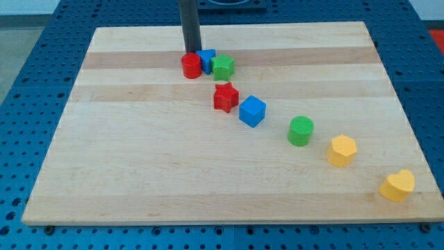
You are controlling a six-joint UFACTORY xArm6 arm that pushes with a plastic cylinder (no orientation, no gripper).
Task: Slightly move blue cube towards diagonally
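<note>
**Tip at the top cluster, blue cube down toward four o'clock**

At the twelve o'clock side of the pale wooden tabletop (139,173) my tip (189,54) stands just behind the red cylinder block (191,67), apparently touching it; a blue block of unclear shape (207,58) and a green star-like block (223,67) crowd against that cylinder on its three o'clock side.

The blue cube (252,111), the task's thing, sits near the board's middle, down toward four o'clock from my tip and well apart from it; a red star block (225,96) lies just beside the cube at its ten o'clock, between cube and tip, so I judge a straight run would meet the star first.

There are no jaws on this rod; nothing is held.

Counted: two red, two blue, two green, counting the green cylinder (301,130); two yellow, a hexagonal block (342,150) and a heart-like block (397,185); eight blocks in all.
</note>
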